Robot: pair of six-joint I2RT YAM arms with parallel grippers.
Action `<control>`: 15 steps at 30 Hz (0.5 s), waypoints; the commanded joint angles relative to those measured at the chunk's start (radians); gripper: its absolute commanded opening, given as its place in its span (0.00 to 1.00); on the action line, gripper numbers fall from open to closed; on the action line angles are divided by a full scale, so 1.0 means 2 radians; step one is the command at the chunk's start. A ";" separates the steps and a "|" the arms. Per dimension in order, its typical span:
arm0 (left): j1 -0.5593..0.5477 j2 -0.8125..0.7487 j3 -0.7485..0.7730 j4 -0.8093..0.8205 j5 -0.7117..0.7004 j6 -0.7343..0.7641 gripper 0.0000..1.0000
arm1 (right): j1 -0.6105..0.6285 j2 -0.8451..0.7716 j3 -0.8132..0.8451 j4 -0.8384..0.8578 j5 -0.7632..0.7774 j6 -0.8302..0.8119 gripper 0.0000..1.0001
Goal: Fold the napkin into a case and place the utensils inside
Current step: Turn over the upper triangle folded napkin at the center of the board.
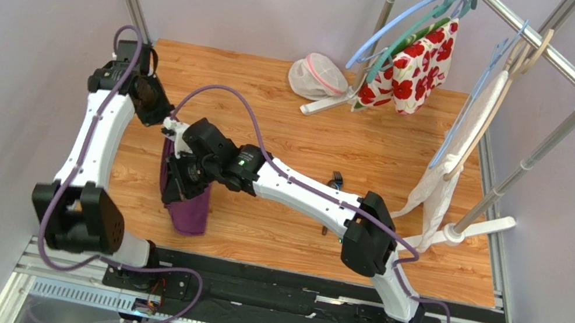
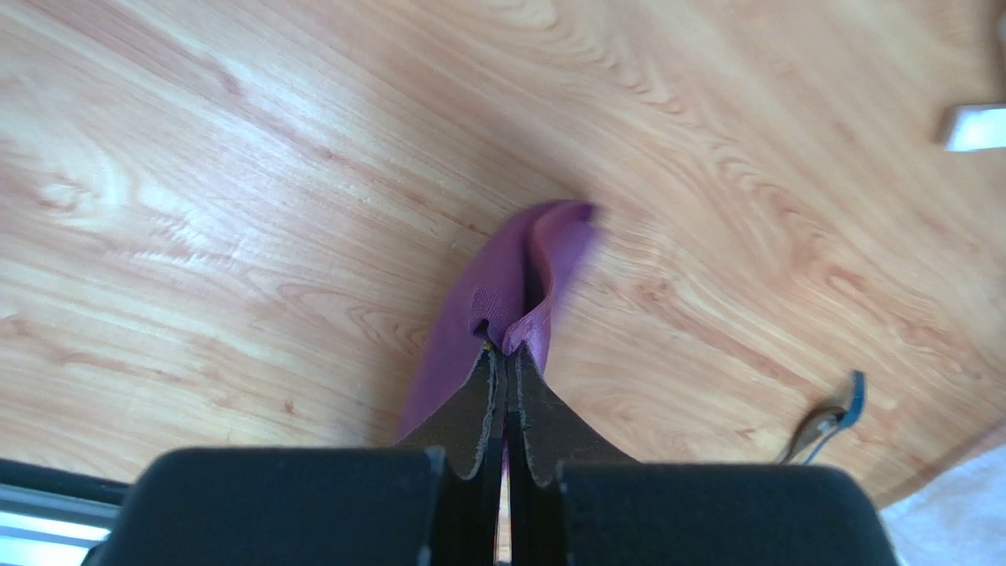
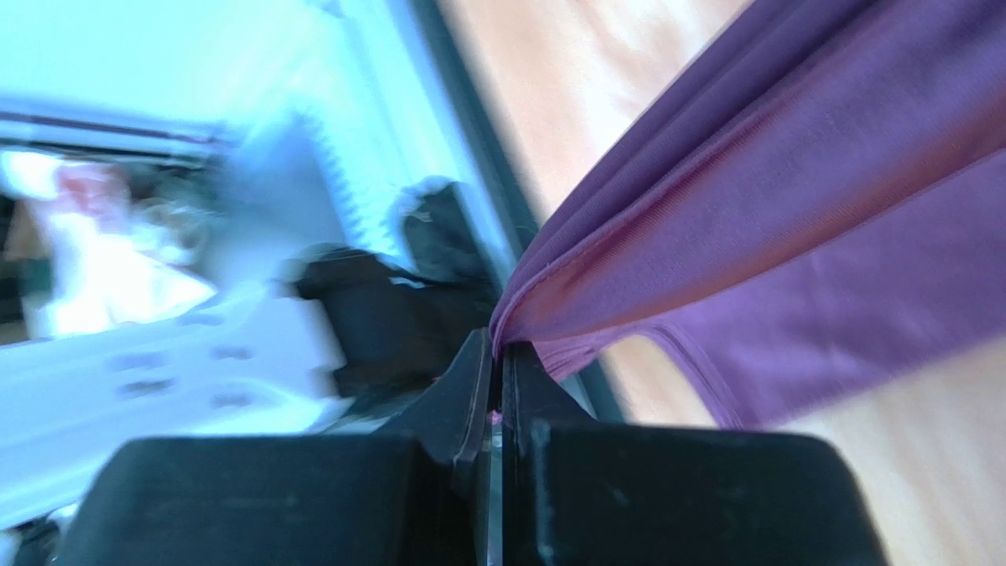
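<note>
The plum soft-cloth napkin (image 1: 190, 214) hangs over the left part of the wooden worktop (image 1: 313, 135), pinched by the left gripper (image 2: 505, 354) behind and the right gripper (image 3: 496, 344) nearer. A white mesh pouch (image 1: 317, 76) lies at the far edge.

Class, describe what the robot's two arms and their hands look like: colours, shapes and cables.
The left arm and right arm both have white link shells, black joint housings and a looping lilac cable. The left hand and right hand are black, each with two flat tapering fingers.
</note>
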 commanded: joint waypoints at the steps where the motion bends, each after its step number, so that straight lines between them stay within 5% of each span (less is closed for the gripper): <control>1: -0.004 -0.064 0.029 0.000 -0.019 0.005 0.00 | 0.003 -0.077 -0.062 0.145 -0.125 0.084 0.00; 7: -0.057 -0.011 0.067 0.034 -0.014 -0.009 0.00 | -0.046 -0.125 -0.229 0.297 -0.184 0.164 0.00; 11: -0.142 0.048 0.063 0.103 -0.027 -0.042 0.00 | -0.091 -0.161 -0.358 0.412 -0.212 0.207 0.00; 15: -0.195 0.199 0.153 0.097 -0.028 -0.048 0.00 | -0.124 -0.173 -0.453 0.428 -0.222 0.175 0.00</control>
